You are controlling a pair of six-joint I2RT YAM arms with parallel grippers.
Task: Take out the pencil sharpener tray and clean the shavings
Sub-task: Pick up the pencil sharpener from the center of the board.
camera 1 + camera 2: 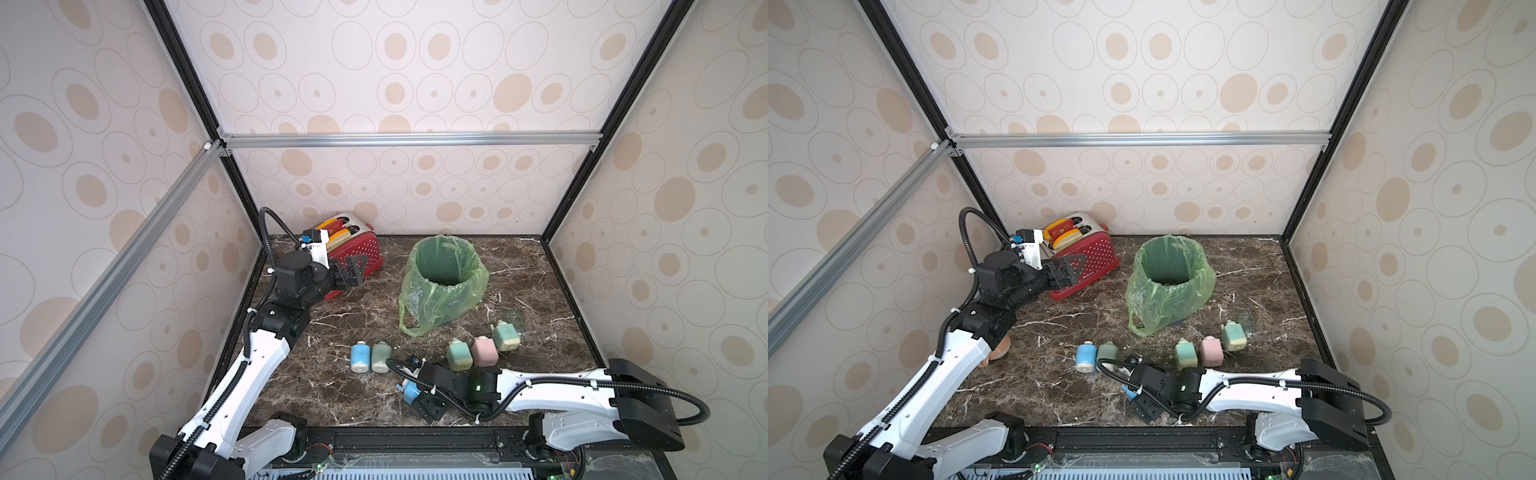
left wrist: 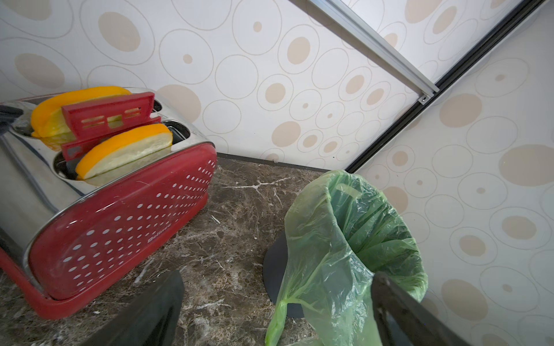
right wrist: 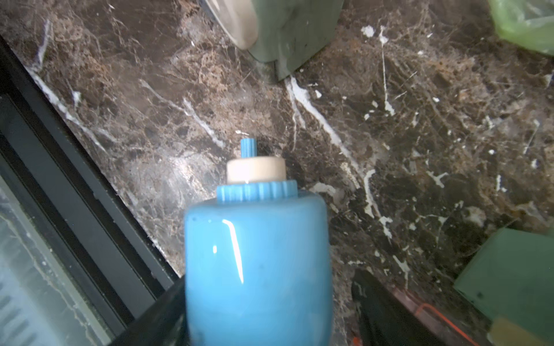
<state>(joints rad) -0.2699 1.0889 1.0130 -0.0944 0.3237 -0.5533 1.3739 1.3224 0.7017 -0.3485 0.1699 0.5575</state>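
Observation:
Several small pencil sharpeners lie on the marble table [image 1: 332, 399]. A glossy blue sharpener [image 3: 257, 254] with a cream cap sits between the fingers of my right gripper [image 3: 263, 293], near the table's front edge; in both top views it shows as a blue sharpener [image 1: 409, 390] [image 1: 1128, 392] at the right gripper [image 1: 411, 395]. It rests against one finger, and a gap shows between it and the other finger [image 3: 368, 299]. Its tray and any shavings are hidden. My left gripper [image 1: 353, 266] [image 2: 277, 278] hangs open and empty over the table between toaster and bin.
A bin lined with a green bag [image 1: 442, 282] [image 2: 344, 239] stands mid-table. A red toaster [image 1: 357, 253] [image 2: 120, 224] sits at the back left. Another blue sharpener [image 1: 360, 356], a grey-green one [image 1: 380, 356], two green ones [image 1: 458, 354] [image 1: 505, 336] and a pink one [image 1: 484, 351] lie nearby.

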